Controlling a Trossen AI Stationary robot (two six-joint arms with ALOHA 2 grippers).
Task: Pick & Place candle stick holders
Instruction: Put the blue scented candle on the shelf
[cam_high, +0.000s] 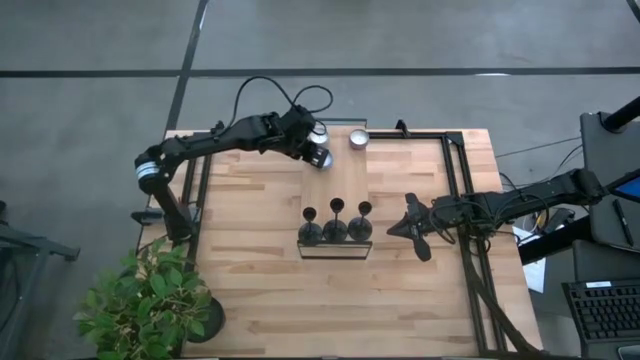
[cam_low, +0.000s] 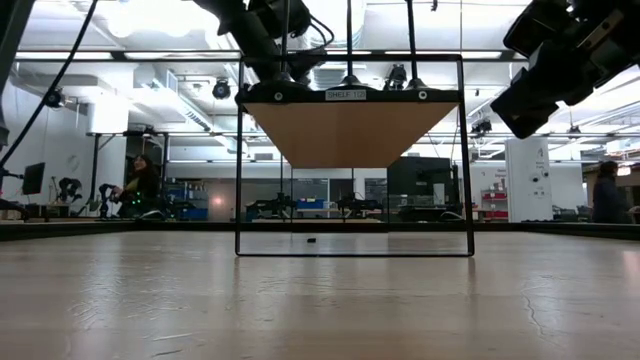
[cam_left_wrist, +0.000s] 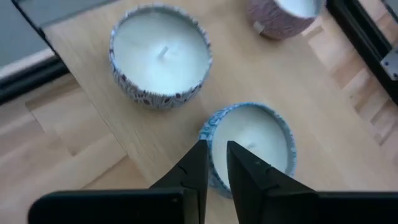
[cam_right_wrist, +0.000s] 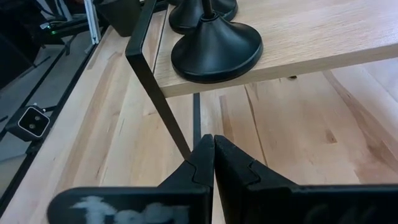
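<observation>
Candle stick holders (cam_high: 336, 224) line the shelf's near edge; right end effector (cam_high: 404, 228) pinched together beside them.

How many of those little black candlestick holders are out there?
3, in a row on the small raised shelf mid-table: left holder, middle holder, right holder. None looks hidden.

Third candle (cam_left_wrist: 287, 14) — cropped, perhaps patterned.

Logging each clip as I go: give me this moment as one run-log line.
left tool: nearly closed, over candle tin | right tool: closed, empty, beside shelf | three holders: upright on shelf
</observation>
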